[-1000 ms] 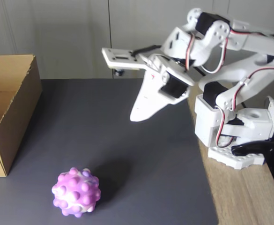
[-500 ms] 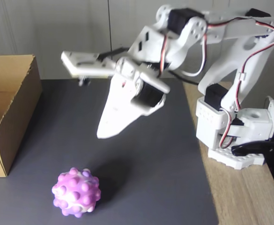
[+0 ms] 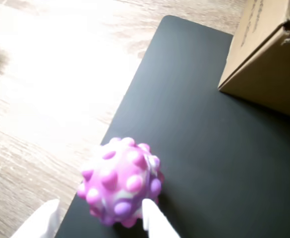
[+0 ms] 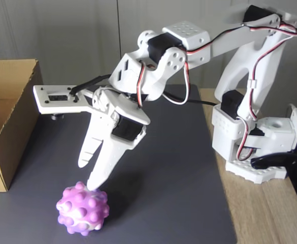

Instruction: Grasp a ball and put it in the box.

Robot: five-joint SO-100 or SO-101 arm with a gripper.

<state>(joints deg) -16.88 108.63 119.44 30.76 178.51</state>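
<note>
In the fixed view, the open brown cardboard box [image 4: 8,119] sits at the left edge of the frame on a dark grey mat [image 4: 163,168], its near corner low on the left. Just right of it, at the lower left of the frame, the knobbly pink, purple and white ball [image 4: 82,208] rests on the mat, well apart from the box. Directly above the ball hangs the white gripper [image 4: 89,174], its two fingers pointing down and spread apart with nothing between them; the longer fingertip overlaps the ball's top edge in this view, though whether it touches the ball cannot be told for certain. The white arm [image 4: 189,51] runs from there up and to the right, with red, black and white wires along it, down to its base [image 4: 257,147] at the right of the frame, which stands on a light wooden tabletop [image 4: 270,213]. In the wrist view, the wooden tabletop fills the left, brightly lit; the ball [image 3: 120,181] lies at lower centre near the mat's [image 3: 209,158] left edge, with the two white fingertips [image 3: 152,218] at the bottom edge on either side of it, apart; the box [image 3: 268,54] is in the upper right corner.
</note>
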